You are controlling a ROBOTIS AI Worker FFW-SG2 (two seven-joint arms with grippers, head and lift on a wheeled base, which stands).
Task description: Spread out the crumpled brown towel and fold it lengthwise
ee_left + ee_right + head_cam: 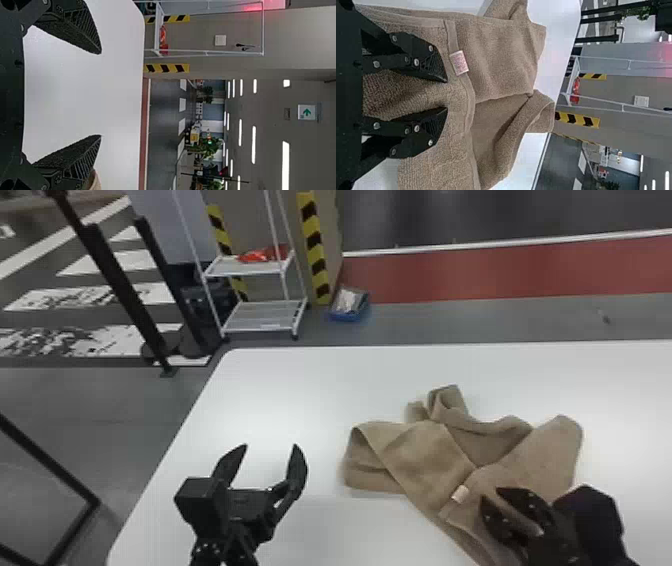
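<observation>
one towel (pixel 420 450), crumpled, for spreading

item: towel, in overlapping folds on the table (pixel 300 390), right of the left gripper (pixel 270 446).
item: left gripper, wide and empty, above the table.
item: right gripper (pixel 447 95), narrowly parted, cloth rising between its fingers beside the tag (pixel 459 62).
handling: we should pinch the hem squarely, avoid catching lower layers, then lift low and draw outward gently, so the folds open rather than drag.
</observation>
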